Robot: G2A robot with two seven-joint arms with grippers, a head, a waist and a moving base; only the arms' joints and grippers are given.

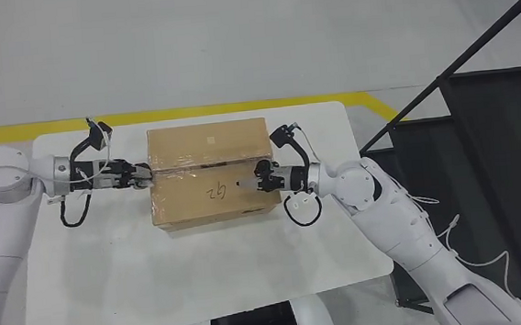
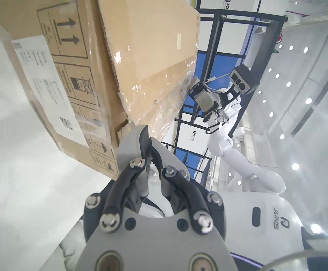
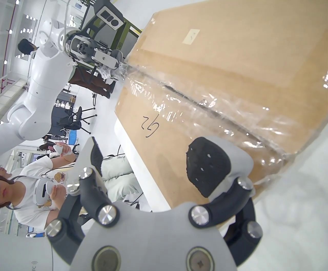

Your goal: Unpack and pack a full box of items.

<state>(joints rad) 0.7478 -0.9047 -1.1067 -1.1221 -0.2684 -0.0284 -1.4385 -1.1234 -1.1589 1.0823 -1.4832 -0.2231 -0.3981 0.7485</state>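
White rounded counter [image 1: 204, 268] carrying a brown cardboard box [image 1: 209, 148], its top seam sealed with crinkled clear tape [image 3: 205, 107], mid-counter toward the far edge. Left claw [image 1: 147, 176] clenched at the seam's loose tape end; an actual pinch cannot be confirmed. Right claw [image 1: 260, 176] spread wide over the box top, grasping nothing. Advisable: brace the box, then peel the tape low along the seam.
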